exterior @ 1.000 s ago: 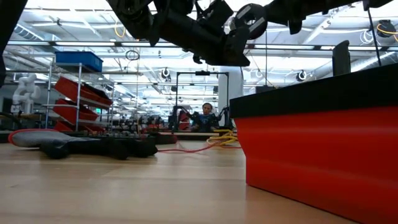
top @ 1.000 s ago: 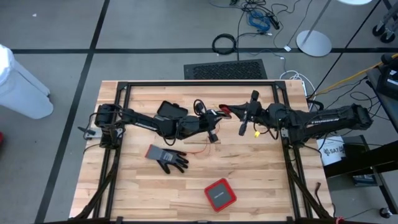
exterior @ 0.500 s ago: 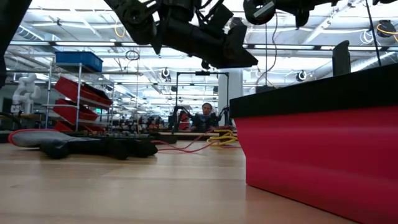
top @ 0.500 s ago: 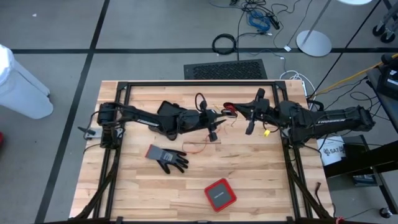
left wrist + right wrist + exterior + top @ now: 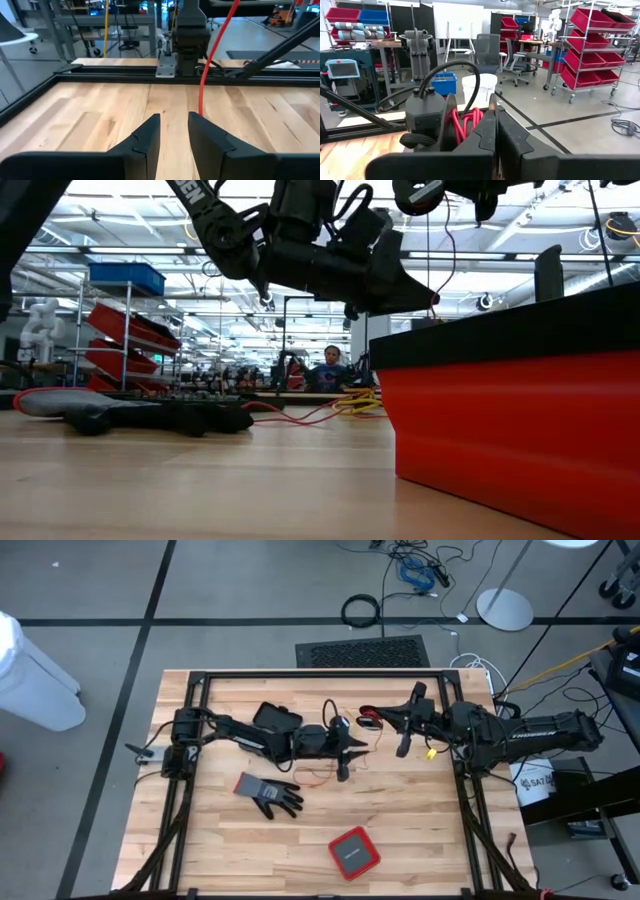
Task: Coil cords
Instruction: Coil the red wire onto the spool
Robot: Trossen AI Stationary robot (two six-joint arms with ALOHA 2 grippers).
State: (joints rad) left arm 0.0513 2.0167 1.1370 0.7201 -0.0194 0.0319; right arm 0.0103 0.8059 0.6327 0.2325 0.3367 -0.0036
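Red cord (image 5: 368,712), red box (image 5: 353,853), grey-and-black glove (image 5: 266,793), pale wood table (image 5: 420,830).

Two dark jointed arms (white lettering on the right arm (image 5: 530,731)).

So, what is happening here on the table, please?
Two robot arms are working on a red cord above the middle of a wooden table. The right gripper is shut on loops of the red cord, held up off the table. The left gripper is close by with its fingers apart, and the cord hangs just beyond its fingertips, not gripped. A grey glove and a red box lie nearer the front of the table, untouched.
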